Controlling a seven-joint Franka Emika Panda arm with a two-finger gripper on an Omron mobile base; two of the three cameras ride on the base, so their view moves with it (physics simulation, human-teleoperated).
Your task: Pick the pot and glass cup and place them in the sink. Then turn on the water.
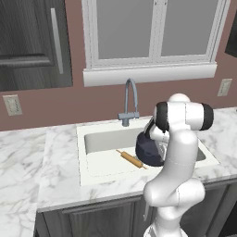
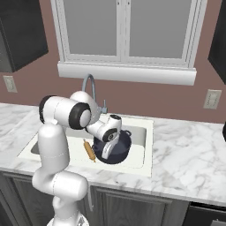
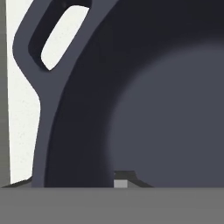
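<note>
Pot-wise nearly done: wide navy-blue pot (image 2: 115, 148) sits in the white sink (image 2: 137, 132), end effector (image 2: 107, 151) clamped on its rim. Cup and water left.

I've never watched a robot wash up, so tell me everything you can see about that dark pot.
The pot is wide, round and dark navy with a matte finish, has no lid and looks empty. It has small loop handles at the rim. It sits tilted in the white sink, beside a wooden rolling pin. The gripper is at its rim.

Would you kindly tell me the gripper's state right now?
Gripper: shut on the pot, gripping its rim over the sink.
</note>
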